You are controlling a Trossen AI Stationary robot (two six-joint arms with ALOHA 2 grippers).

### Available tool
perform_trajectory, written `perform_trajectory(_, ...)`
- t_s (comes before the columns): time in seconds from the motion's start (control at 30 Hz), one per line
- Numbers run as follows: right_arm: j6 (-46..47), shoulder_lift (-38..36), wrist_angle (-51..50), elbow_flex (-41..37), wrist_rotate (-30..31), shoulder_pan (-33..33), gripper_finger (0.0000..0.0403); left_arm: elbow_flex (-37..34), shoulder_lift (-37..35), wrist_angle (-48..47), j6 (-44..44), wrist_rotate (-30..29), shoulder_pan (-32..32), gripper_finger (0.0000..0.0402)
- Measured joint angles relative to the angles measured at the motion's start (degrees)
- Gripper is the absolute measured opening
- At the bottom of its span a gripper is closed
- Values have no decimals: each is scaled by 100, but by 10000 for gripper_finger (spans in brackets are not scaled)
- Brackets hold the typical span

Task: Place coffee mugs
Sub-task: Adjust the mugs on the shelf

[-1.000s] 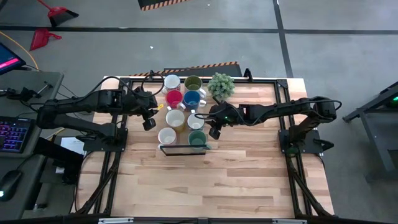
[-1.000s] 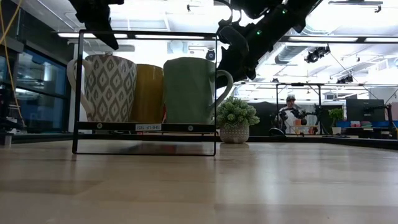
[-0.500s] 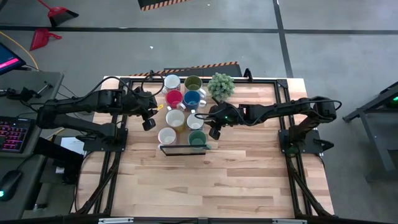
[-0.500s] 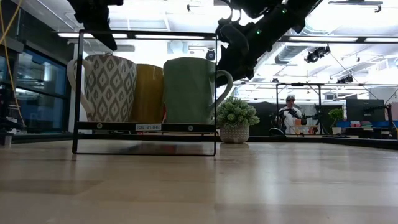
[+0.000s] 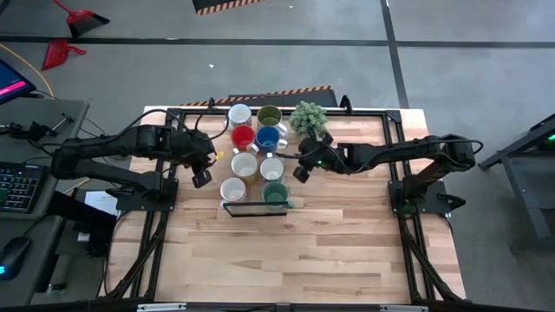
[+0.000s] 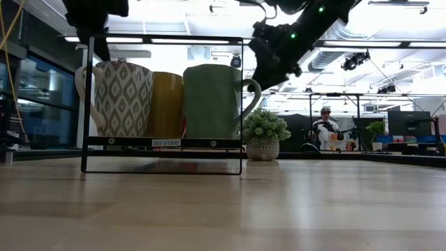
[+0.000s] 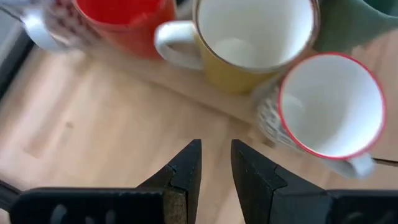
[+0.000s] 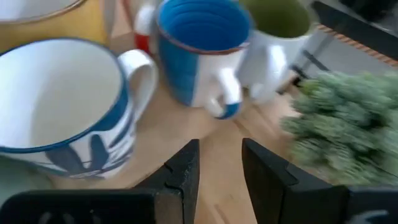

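Several coffee mugs stand upright in two rows on a low black-framed shelf at the table's far middle. Among them are red, blue, olive, teal and white ones. My left gripper hangs above the wood just left of the rows, pointing steeply down, open by a narrow gap, with nothing in it. My right gripper hovers just right of the rows, beside the white mug with blue leaves. It is open and empty.
A small potted plant stands at the far edge, right of the olive mug and close to my right gripper. Bare wood stretches from the shelf to the near edge. Black frame rails run along the table's sides. A person stands far back in the room.
My left gripper has tipped further down and swung a little toward the table's left edge, away from the mugs. My right gripper has swung at the wrist toward the far edge and the plant. Neither has changed its opening, and no mug has moved.
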Motion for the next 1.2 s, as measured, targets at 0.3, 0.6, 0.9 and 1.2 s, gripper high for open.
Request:
perform_trajectory(0.3, 298, -423, -692, 2, 159, 9, 103, 4, 293, -555, -1132, 263, -612, 78)
perform_trajectory(0.6, 280, -445, -729, 2, 203, 251, 103, 0, 938, -598, -1620, 234, -1302, 78)
perform_trajectory(0.9, 279, -445, -786, 2, 330, 446, 103, 0, 1409, -243, -1711, 201, -1668, 78)
perform_trajectory(1.2, 279, -442, -791, 2, 310, 455, 103, 0, 1587, -35, -1712, 78, -1806, 78)
